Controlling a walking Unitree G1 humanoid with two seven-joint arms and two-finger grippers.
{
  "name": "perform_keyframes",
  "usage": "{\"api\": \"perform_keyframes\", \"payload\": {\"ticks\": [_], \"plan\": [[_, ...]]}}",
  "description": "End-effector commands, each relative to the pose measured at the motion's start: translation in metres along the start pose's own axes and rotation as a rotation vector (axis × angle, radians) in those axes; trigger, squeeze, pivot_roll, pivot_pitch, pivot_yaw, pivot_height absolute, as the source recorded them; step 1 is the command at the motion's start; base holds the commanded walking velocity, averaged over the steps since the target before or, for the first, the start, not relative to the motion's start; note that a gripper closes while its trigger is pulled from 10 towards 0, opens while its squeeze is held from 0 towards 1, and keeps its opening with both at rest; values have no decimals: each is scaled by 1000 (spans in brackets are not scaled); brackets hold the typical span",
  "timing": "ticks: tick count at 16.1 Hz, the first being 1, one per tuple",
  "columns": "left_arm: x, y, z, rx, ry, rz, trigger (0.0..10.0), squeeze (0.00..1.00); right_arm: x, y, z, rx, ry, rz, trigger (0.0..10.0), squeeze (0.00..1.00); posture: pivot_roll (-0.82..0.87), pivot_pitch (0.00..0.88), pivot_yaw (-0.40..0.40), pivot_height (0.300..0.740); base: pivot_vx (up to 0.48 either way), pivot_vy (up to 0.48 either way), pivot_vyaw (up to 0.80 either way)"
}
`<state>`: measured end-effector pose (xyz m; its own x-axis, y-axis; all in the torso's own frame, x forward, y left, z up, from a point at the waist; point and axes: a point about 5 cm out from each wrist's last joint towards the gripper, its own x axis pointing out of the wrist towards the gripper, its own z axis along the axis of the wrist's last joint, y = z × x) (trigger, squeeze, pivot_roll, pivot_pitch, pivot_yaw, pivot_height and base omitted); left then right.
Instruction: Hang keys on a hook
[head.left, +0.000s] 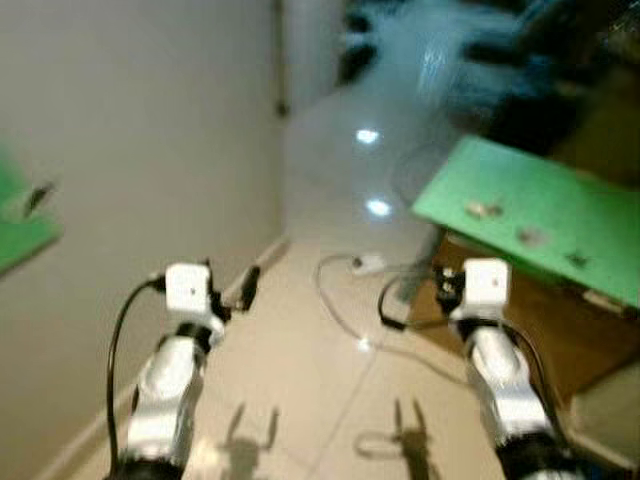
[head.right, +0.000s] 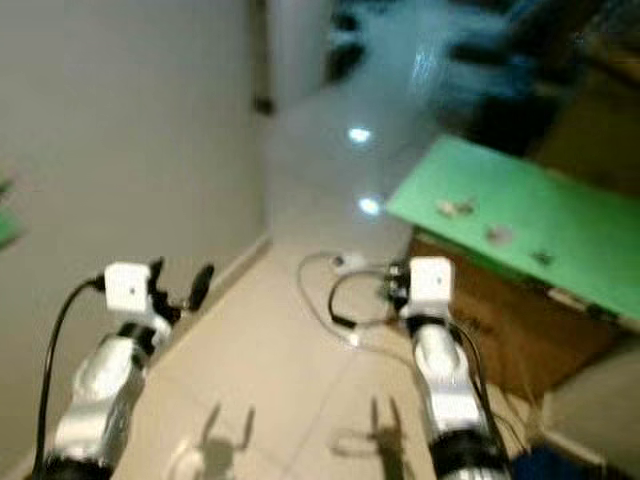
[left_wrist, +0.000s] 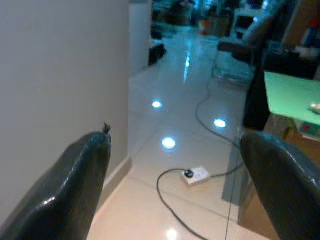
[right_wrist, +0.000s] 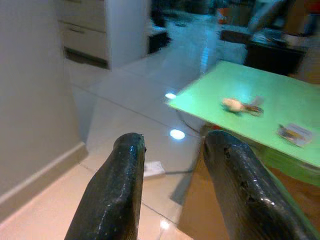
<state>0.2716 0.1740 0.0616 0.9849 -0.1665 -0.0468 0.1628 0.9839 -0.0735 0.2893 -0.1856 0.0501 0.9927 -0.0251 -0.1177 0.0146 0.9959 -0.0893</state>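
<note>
Both grippers parted & empty: left gripper (left_wrist: 170, 200) held over floor by wall, right gripper (right_wrist: 172, 190) facing green table (head.left: 560, 215); keys (right_wrist: 240, 105) lie on it, well apart from both

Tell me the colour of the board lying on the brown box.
Bright green board, clearest in the right wrist view.
</note>
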Motion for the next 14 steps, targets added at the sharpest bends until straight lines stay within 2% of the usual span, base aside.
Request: {"api": "perform_keyframes", "payload": {"ticks": [1,5,7,9,10,14], "plan": [[5,-6,4,-29,-16,-12,10000,0,0,-13,0,-37,11,-40,10000,0,-58,0,1,732,458,0,0],[5,-10,1,-37,-17,-12,10000,0,1,-17,-1,-19,18,-67,10000,0,-62,0,3,704,456,0,0],[3,-17,-4,-48,0,-36,10000,0,2,-20,1,-76,20,-83,10000,0,-71,0,-2,683,454,0,-406],[6,-17,-9,10,31,-2,10000,0,1,-23,2,-63,-3,-91,10000,0,-79,0,-7,678,390,167,0],[7,-19,-10,34,37,-16,10000,0,1,-22,4,-46,-17,-84,10000,1000,-81,0,-6,678,0,0,0],[9,-21,-6,32,23,-29,10000,0,3,-20,6,-20,-28,-79,10000,1000,-80,0,-1,678,0,0,0]]}}
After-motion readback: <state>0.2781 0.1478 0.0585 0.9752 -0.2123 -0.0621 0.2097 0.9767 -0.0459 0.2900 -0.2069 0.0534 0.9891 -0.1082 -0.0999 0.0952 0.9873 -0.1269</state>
